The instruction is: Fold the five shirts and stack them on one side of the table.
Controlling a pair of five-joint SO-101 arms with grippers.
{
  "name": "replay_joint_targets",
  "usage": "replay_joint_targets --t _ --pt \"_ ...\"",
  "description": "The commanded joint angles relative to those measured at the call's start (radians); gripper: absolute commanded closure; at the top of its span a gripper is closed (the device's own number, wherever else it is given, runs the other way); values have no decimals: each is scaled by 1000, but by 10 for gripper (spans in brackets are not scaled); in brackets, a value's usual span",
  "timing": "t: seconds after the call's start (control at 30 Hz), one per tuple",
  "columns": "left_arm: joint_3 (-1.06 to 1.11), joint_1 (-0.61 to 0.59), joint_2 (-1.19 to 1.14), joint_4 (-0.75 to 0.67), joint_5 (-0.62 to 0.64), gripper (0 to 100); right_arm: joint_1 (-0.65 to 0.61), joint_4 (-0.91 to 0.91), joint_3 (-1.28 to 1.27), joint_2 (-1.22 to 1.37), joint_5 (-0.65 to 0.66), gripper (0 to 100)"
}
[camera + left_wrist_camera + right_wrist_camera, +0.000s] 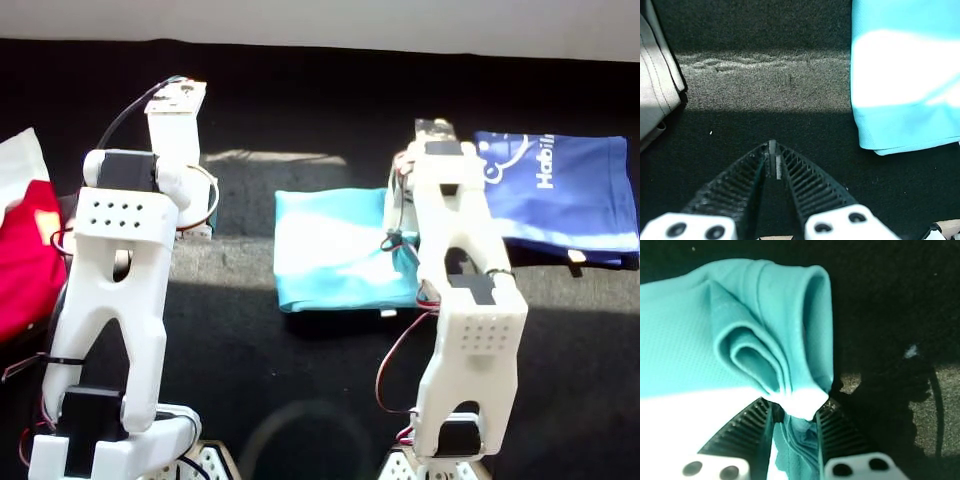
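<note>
A folded light blue shirt [335, 250] lies mid-table on the black cloth. My right gripper [796, 412] is shut on its bunched edge, and the fabric [770, 340] rolls up in thick folds between the fingers. In the high view the right arm [455, 215] covers that shirt's right edge. A folded dark blue shirt [565, 195] lies at the far right. A red shirt [25, 255] with white cloth [22, 160] behind it sits at the left edge. My left gripper [772, 150] is shut on nothing, over bare cloth, with the light blue shirt [905, 75] off to one side.
A band of sunlight [270, 160] crosses the black table cover. A grey-white garment edge [657, 85] lies close to the left gripper. Bare cloth stretches between the two arm bases [300, 400] at the front.
</note>
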State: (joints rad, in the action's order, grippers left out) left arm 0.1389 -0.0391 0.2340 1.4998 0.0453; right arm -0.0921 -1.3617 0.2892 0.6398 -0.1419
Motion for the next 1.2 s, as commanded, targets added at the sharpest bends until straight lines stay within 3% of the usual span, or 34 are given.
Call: replay_joint_targets --t 0.0,0.2,0.47,0.67,0.9,1.17 --pt "-2 -10 36 -6 -5 991 68 -36 77 -97 17 992" --pt "-2 -10 33 -11 -5 991 120 -217 268 -226 298 992" --pt "-1 -10 33 -18 -5 991 257 -341 622 -232 496 992" --pt "-1 -10 33 -17 -5 991 334 -334 792 -232 626 992" --pt "-1 -10 33 -17 -5 991 467 -226 794 -220 695 992" --pt "-1 -10 33 -17 -5 991 541 -133 805 -21 844 992"
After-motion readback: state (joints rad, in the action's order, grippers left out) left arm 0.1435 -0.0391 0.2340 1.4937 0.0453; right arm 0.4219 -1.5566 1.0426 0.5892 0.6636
